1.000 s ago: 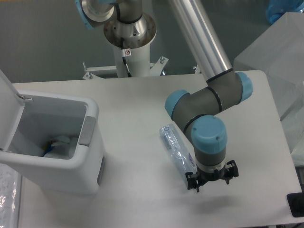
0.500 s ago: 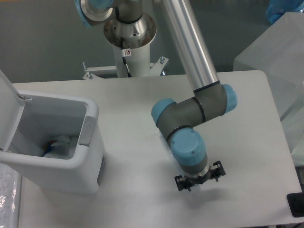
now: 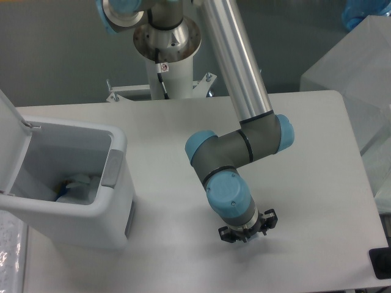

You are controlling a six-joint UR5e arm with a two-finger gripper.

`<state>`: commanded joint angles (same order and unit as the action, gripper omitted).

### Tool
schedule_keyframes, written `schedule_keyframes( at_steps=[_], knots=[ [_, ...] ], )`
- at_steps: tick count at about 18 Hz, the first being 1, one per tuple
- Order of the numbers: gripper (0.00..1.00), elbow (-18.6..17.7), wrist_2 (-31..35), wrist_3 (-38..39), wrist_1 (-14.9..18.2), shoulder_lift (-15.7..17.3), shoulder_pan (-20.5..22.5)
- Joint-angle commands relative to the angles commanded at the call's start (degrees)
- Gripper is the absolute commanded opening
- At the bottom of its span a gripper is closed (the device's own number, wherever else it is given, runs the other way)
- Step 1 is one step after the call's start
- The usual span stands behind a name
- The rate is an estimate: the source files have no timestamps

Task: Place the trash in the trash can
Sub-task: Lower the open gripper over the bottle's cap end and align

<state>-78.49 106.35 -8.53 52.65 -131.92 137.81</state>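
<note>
The trash is hidden; my arm's wrist now covers the spot where it lay. My gripper [image 3: 245, 232] points down at the table near the front, right of centre. Only its black knuckles show, splayed out on both sides of the blue wrist cap, so it looks open. The fingertips are hidden beneath. The trash can [image 3: 116, 204] is a white boxy bin at the left. Its lid [image 3: 9, 131] is tipped up and a grey tab [image 3: 113, 168] sits on the rim. The can stands well left of the gripper.
White and blue scraps [image 3: 76, 183] lie inside the bin. The arm's white pedestal [image 3: 166, 55] stands behind the table's far edge. A translucent box [image 3: 357, 67] is at the right, and a black object [image 3: 381, 262] sits at the front right corner.
The arm swung left and slightly forward. The bottle showed beside the wrist a second ago and is now covered by it. The bin has not moved.
</note>
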Motion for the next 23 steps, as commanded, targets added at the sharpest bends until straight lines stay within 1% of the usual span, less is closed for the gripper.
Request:
schedule_keyframes(
  at_steps=[3, 7, 8, 9, 14, 15, 16, 17, 18, 19, 21, 23],
  knots=[
    [0.44, 0.09, 2.37, 1.4, -0.09, -0.53, -0.09],
    [0.44, 0.26, 2.72, 1.58, -0.09, -0.79, -0.44],
    [0.43, 0.26, 2.73, 1.58, -0.09, -0.79, -0.44],
    [0.38, 0.26, 2.81, 1.58, -0.09, -0.79, -0.44],
    [0.38, 0.18, 2.9, 1.41, -0.09, -0.7, -0.44],
    [0.37, 0.26, 2.9, 1.41, -0.09, -0.62, -0.44],
    [0.3, 0.35, 2.9, 1.41, -0.09, -0.62, -0.44],
    [0.19, 0.44, 2.73, 1.58, -0.09, -0.44, -0.44],
    [0.12, 0.44, 2.64, 1.58, -0.09, -0.35, -0.44],
    [0.08, 0.44, 2.55, 1.58, -0.09, -0.27, -0.53],
    [0.06, 0.53, 2.03, 1.32, -0.17, 0.17, -0.53],
    [0.05, 0.7, 0.63, 1.23, -0.26, 1.57, -0.27]
  ],
)
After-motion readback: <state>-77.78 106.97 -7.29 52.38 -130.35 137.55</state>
